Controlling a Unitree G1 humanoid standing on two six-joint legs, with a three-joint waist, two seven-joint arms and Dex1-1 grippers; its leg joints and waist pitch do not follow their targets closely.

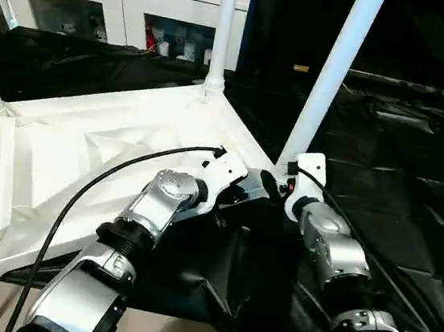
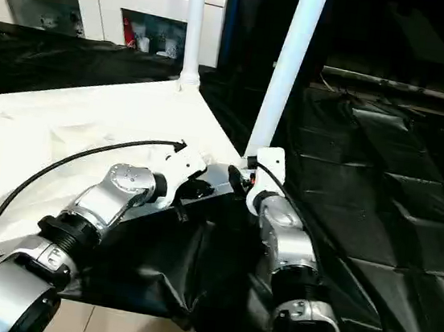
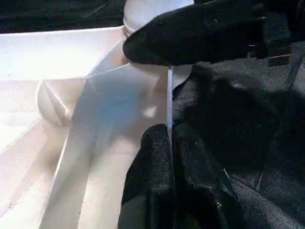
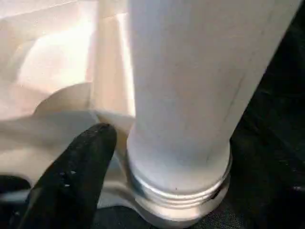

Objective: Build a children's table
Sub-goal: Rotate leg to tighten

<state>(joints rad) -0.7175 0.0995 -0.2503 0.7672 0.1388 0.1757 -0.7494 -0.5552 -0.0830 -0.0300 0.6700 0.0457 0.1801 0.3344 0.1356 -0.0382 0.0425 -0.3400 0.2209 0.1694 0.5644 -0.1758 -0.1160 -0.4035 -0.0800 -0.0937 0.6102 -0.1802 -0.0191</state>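
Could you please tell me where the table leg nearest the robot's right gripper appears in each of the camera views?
Left eye view: the leg slants from top centre-right down to the tabletop's near corner.
Right eye view: the same leg slants just right of centre.
Left wrist view: its base peeks out at the top edge.
Right wrist view: it stands large at centre.
Shared landmark: the tabletop corner socket.

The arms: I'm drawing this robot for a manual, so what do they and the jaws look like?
Both arms are silver metal segments with black joint rings. The left gripper and right gripper have white housings and black fingers. A black cable loops along the left arm.
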